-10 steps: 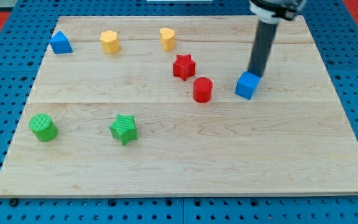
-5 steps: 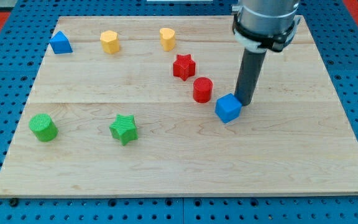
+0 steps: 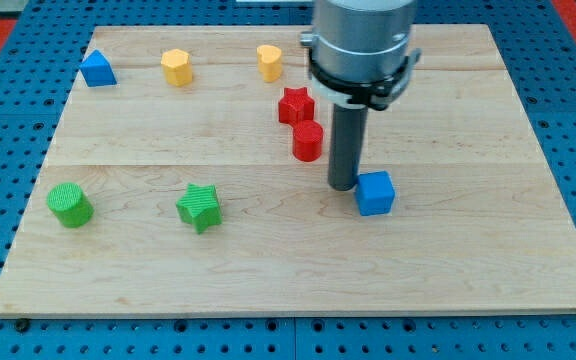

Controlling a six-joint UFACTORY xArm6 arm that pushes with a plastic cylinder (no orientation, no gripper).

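My tip (image 3: 343,186) rests on the wooden board (image 3: 288,260) just left of the blue cube (image 3: 375,193), touching or almost touching its left side. The red cylinder (image 3: 308,142) stands up and to the left of the tip, close under the red star (image 3: 295,105). The rod and its wide grey collar hide part of the board above the tip.
A yellow heart-like block (image 3: 269,62) and a yellow hexagonal block (image 3: 176,67) sit near the view's top. A blue triangular block (image 3: 97,68) lies at the top left. The green cylinder (image 3: 70,204) and green star (image 3: 199,208) are at the lower left.
The tip swept down and left from the cube's upper right to its left side. The blue cube slid down-left and turned. The red cylinder was nudged up-left toward the red star.
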